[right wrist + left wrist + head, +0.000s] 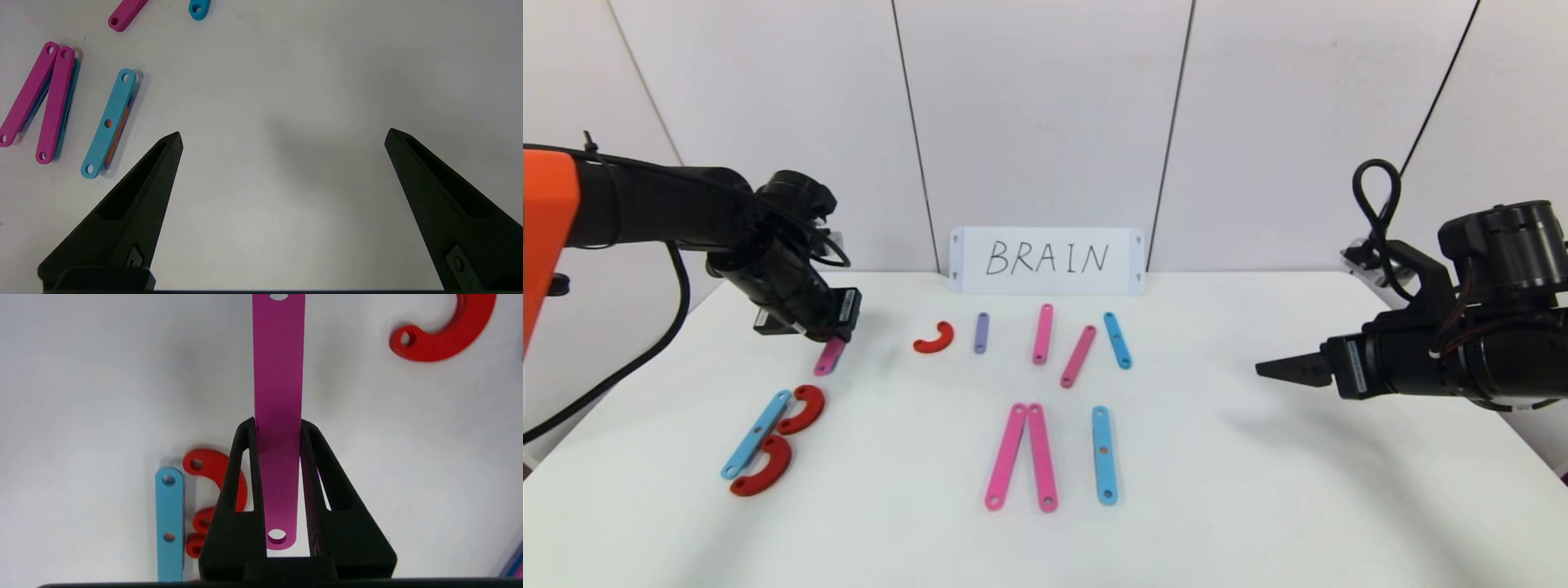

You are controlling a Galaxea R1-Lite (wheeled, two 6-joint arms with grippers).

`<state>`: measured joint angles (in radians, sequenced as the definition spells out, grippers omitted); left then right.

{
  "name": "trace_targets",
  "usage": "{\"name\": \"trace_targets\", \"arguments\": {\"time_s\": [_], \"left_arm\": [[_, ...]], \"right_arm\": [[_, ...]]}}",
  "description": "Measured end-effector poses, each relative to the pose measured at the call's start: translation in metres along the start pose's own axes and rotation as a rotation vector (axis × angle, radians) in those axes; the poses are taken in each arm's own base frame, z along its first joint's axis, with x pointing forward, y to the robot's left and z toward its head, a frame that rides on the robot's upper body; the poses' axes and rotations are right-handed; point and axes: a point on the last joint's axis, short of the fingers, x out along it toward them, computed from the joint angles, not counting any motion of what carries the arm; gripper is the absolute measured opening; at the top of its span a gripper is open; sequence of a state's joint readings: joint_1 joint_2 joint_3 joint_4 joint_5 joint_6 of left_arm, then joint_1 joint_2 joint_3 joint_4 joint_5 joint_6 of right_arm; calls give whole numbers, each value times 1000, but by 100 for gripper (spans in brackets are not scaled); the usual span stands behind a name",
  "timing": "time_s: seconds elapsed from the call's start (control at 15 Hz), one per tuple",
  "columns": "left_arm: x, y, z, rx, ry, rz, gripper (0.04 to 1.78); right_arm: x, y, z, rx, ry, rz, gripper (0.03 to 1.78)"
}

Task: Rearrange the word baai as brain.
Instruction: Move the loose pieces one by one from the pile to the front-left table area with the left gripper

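Note:
My left gripper [837, 333] is shut on a magenta strip [829, 357] at the table's left rear; the left wrist view shows the strip [278, 367] pinched between the jaws of the gripper [278, 424]. In front of it lies a B: a blue strip [756, 433] with two red curves [802, 408] [764, 467]. A loose red curve [934, 337], a purple strip [981, 332], two pink strips [1043, 333] [1078, 356] and a blue strip [1117, 340] lie in the rear row. Two pink strips [1006, 456] [1042, 457] and a blue strip [1103, 454] lie in front. My right gripper [1278, 369] is open and empty at the right.
A white card with handwritten BRAIN [1046, 260] stands against the back wall. The white table [1258, 490] has bare surface under the right gripper [284, 136] and along the front edge.

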<state>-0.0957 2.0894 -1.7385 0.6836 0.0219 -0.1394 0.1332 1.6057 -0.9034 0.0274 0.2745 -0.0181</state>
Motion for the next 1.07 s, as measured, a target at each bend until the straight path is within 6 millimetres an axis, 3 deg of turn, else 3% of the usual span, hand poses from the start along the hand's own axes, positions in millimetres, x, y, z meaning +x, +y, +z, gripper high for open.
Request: {"name": "trace_targets", "arguments": {"time_s": [0.27, 0.47, 1.07], "left_arm": [[-20, -23, -36, 6, 60, -25, 30], [-22, -34, -56, 15, 103, -29, 30], [13, -47, -95, 68, 178, 10, 30]], "right_arm": [[0, 0, 0, -1, 0, 1, 174], [0, 0, 0, 0, -1, 1, 174], [1, 1, 0, -2, 3, 1, 174]]}}
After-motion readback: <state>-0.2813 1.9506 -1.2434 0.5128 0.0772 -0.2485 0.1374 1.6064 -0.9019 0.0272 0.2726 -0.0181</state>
